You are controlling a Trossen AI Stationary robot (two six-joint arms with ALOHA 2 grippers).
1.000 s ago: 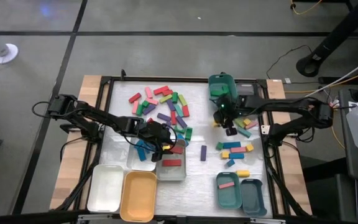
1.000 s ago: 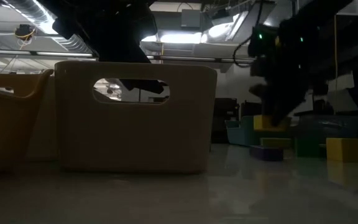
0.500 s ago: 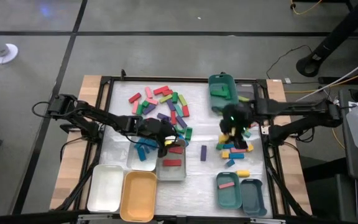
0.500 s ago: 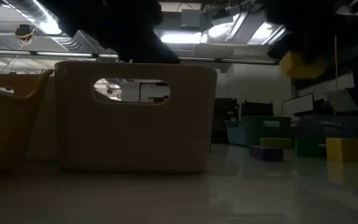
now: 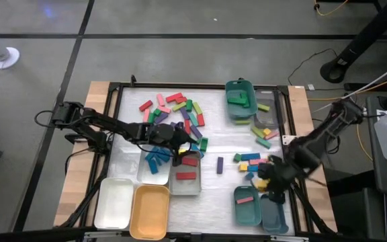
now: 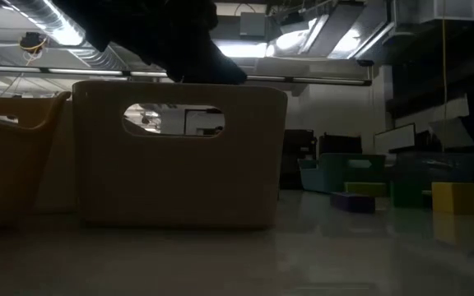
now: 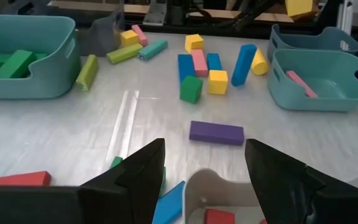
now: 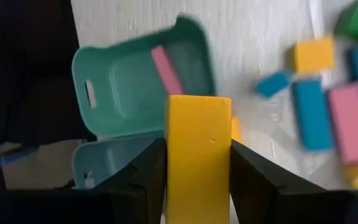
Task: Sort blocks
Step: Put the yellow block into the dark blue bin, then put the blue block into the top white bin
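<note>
My right gripper (image 5: 269,183) is shut on a yellow block (image 8: 197,155) and hangs over the table's near right, above a teal tray (image 8: 123,87) that holds one pink block (image 8: 165,70). My left gripper (image 7: 204,174) stands open, with nothing between its fingers, over two clear trays: one of blue blocks (image 5: 154,161), one of red blocks (image 5: 187,175). Loose blocks of many colours (image 5: 173,111) lie flat at the far middle. Others (image 5: 250,160) lie at the right, and a purple block (image 7: 216,132) lies alone. My right gripper pinches the yellow block by two opposite long sides (image 8: 174,168) between its two fingers. The fingers slant down from above, and the block runs along them with its free end (image 8: 197,106) pointing down. It is lifted clear of the table and of the trays.
A white tray (image 5: 115,202) and an orange tray (image 5: 150,210) stand at the near left. A grey-teal tray (image 5: 274,212) stands beside the teal one. At the far right are a teal tray of green blocks (image 5: 239,99) and a grey tray (image 5: 266,117).
My right gripper has swung from the far right, beside the tray of green blocks, toward the table's near edge. It has risen and rolled on the way. The yellow block has gone with it, lifted clear off the table.
</note>
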